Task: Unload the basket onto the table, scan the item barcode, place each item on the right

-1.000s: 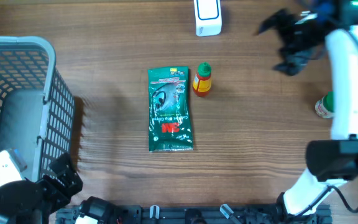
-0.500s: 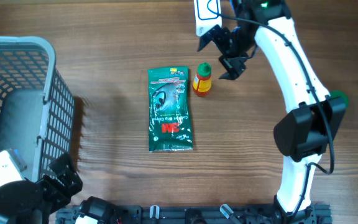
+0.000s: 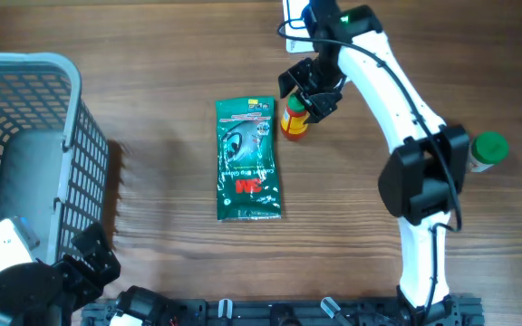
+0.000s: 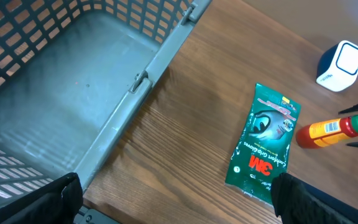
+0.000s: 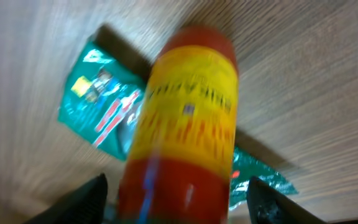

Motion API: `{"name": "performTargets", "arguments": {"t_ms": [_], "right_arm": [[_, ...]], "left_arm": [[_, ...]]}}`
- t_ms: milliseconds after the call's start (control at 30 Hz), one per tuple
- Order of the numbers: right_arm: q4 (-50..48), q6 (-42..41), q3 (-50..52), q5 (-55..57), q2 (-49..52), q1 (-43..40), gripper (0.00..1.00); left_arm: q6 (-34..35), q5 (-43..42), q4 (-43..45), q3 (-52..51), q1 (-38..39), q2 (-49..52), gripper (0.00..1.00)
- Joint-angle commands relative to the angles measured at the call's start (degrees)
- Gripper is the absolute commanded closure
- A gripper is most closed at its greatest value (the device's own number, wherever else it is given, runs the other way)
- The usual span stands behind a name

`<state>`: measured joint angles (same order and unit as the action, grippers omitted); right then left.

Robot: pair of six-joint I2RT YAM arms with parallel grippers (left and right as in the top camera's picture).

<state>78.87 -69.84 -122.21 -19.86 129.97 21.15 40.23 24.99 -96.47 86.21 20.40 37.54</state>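
Straddled small yellow plastic bottle with green cap (image 3: 293, 123), upper centre, right end effector (image 3: 304, 94) apart; left end effector (image 4: 176, 194) wide apart.

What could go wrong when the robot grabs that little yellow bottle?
The bottle stands upright and narrow, so the right gripper straddling it might tip it onto the green packet beside it. Its round body could also slip or twist when squeezed, turning it away from the scanner.
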Motion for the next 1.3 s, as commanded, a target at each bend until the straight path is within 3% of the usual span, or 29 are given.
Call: {"name": "performTargets", "arguments": {"t_ms": [0, 167, 267, 333, 433, 567, 733, 1000, 1133, 1267], "right_arm": [[0.5, -0.8, 0.0, -0.1, 1.6, 0.3, 0.43], [2.8, 2.3, 0.0, 0.1, 1.6, 0.3, 0.59], [4.2, 8.5, 0.0, -0.9, 1.6, -0.1, 0.62], [4.2, 16.1, 0.0, -2.9, 1.4, -0.7, 0.62], [7.4, 36.5, 0.0, -11.8, 0.6, -3.4, 0.63], [13.3, 45.5, 0.1, -7.3, -0.2, -6.6, 0.76], [13.3, 47.3, 0.1, -4.0, -3.5, -8.9, 0.61], [13.4, 46.1, 1.3, -1.8, -8.3, -7.6, 0.64], [13.3, 45.7, 10.1, 1.7, -17.7, -7.6, 0.63], [12.7, 44.0, 25.4, 5.2, -28.0, -7.6, 0.61]], "left_arm": [[0.7, 0.3, 0.0, 0.1, -0.2, 0.0, 0.00], [0.7, 0.3, 0.0, 0.1, -0.2, 0.0, 0.00], [0.7, 0.3, 0.0, 0.1, -0.2, 0.0, 0.00], [0.7, 0.3, 0.0, 0.1, -0.2, 0.0, 0.00], [0.7, 0.3, 0.0, 0.1, -0.2, 0.0, 0.00], [0.7, 0.3, 0.0, 0.1, -0.2, 0.0, 0.00], [0.7, 0.3, 0.0, 0.1, -0.2, 0.0, 0.00], [0.7, 0.3, 0.0, 0.1, -0.2, 0.0, 0.00], [0.7, 0.3, 0.0, 0.1, -0.2, 0.0, 0.00], [0.7, 0.3, 0.0, 0.1, -0.2, 0.0, 0.00]]}}
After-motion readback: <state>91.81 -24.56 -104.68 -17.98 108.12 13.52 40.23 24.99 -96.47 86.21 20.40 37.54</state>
